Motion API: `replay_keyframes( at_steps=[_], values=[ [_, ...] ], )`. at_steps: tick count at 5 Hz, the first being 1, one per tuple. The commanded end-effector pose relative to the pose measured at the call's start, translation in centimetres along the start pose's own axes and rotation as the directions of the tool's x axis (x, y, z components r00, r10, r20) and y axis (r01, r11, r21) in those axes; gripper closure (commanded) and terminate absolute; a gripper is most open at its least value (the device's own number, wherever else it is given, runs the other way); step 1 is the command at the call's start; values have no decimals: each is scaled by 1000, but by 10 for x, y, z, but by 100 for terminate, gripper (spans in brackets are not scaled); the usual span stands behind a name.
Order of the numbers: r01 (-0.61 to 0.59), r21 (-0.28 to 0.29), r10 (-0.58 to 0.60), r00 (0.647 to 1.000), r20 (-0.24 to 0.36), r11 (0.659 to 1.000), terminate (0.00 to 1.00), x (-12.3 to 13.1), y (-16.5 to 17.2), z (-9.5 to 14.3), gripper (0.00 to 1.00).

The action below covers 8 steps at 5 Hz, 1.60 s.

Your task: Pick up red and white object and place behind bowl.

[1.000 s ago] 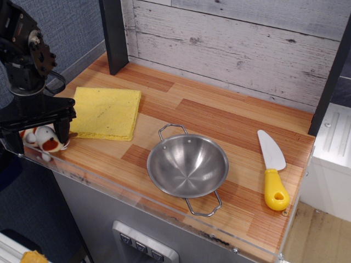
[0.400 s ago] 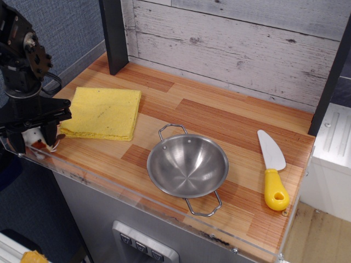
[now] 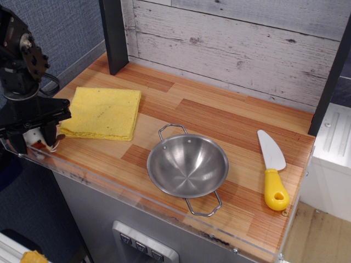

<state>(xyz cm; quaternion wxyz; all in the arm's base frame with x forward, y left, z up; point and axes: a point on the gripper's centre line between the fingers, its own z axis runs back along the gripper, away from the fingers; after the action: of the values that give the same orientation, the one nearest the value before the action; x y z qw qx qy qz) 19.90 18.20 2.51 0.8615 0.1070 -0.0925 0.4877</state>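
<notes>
The red and white object (image 3: 37, 137), a small plush toy, lies at the counter's front left corner, mostly hidden between my fingers. My gripper (image 3: 34, 140) points down over it with the fingers closed in against its sides, at counter level. The bowl (image 3: 187, 164), shiny steel with two wire loop handles, stands empty near the front middle of the counter, well to the right of the gripper.
A yellow folded cloth (image 3: 104, 112) lies just right of and behind the gripper. A yellow-handled white knife (image 3: 272, 170) lies at the right. A black post (image 3: 113, 33) stands at the back left, and a wood-plank wall (image 3: 236, 44) runs behind the counter.
The gripper's fingers have closed from wide open onto the plush toy, which now shows much less. Since 0.4 s ago almost nothing has moved.
</notes>
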Motion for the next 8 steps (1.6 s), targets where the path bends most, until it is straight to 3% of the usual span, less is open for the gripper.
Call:
replay_keyframes(
  at_steps=[1, 5, 6, 8],
  values=[
    [-19, -35, 23, 992, 122, 999, 0, 34, -9, 64, 100],
    [75, -204, -29, 976, 217, 976, 0, 48, -55, 145, 100],
    [137, -234, -78, 966, 247, 963, 0, 46, -89, 166, 100],
    [262, -246, -203, 949, 242, 933, 0, 14, -168, 167, 100]
  ],
)
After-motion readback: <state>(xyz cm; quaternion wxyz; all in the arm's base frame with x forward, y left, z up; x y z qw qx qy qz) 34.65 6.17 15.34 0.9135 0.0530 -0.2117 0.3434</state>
